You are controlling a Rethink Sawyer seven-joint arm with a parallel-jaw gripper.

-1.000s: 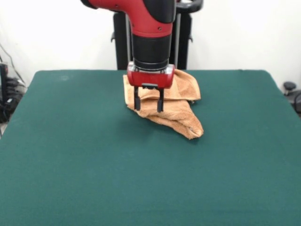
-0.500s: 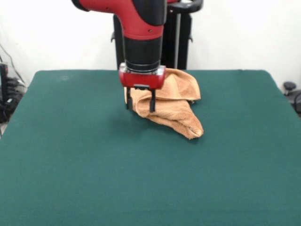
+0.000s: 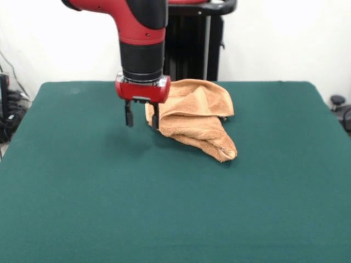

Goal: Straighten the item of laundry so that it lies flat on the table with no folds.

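Hand (image 3: 141, 116) open and empty, poised just beside the item of laundry (image 3: 194, 119), at its edge. Laundry bunched in folds toward the far side of the table (image 3: 98, 208). Judged step: lining up a grasp. Next: lower onto an edge, pinch, draw outward.

I am sliding my pincer (image 3: 142, 116) leftward in the front view, off the crumpled towel (image 3: 194, 117) where it hung a second ago; it is now hanging over the bare counter (image 3: 82, 164) just beside the towel's left edge, fingers parted and holding nothing.
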